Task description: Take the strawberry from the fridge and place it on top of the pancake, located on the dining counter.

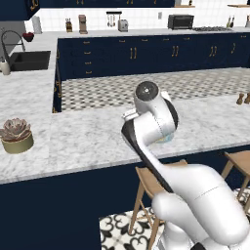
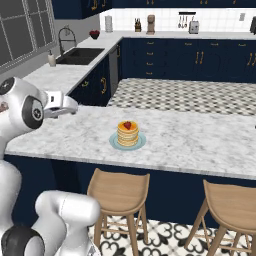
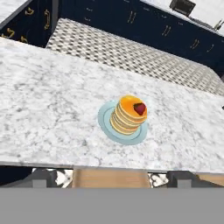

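The strawberry (image 3: pixel 139 108) (image 2: pixel 127 125), tiny and red, lies on top of the pancake (image 3: pixel 127 116) (image 2: pixel 128 136), a golden stack on a pale-blue plate (image 3: pixel 105 125). The plate stands on the marble dining counter (image 3: pixel 52 105) (image 2: pixel 195 140) near its front edge. My gripper (image 3: pixel 112 179) (image 2: pixel 70 108) is open and holds nothing, drawn back above the counter's edge and well apart from the stack. Its dark fingertips (image 3: pixel 41 178) stand far apart. In the left base view my arm hides most of the plate (image 1: pixel 167 140). The fridge is out of view.
Wooden stools (image 2: pixel 118 192) (image 2: pixel 231 204) stand under the counter's front edge. A potted succulent (image 1: pixel 16 135) sits on the counter to the left. Beyond the tiled floor are navy cabinets (image 2: pixel 200 57) and a sink (image 1: pixel 29 60).
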Controlling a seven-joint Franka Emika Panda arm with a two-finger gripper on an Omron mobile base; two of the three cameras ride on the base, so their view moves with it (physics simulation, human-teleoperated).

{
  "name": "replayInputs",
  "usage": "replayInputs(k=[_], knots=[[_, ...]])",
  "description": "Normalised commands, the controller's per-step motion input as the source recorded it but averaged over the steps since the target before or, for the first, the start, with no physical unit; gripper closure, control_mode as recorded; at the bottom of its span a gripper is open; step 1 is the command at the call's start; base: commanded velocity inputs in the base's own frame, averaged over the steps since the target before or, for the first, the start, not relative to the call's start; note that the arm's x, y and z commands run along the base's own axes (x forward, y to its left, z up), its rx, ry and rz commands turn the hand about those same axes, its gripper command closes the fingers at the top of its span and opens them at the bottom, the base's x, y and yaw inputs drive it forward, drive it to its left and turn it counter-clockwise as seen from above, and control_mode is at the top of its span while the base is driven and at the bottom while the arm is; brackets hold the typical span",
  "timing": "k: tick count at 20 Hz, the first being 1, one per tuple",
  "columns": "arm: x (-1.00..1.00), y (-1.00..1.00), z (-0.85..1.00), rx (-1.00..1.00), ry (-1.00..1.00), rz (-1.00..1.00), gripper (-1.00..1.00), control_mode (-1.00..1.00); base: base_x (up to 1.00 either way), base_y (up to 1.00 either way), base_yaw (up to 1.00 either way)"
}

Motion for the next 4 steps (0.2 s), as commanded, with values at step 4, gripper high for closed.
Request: replayInputs(k=[4], knots=[[-1.0,0.37,-0.01,-0.06,0.0,0.13,-1.0,-1.0,0.0,0.0,0.0]])
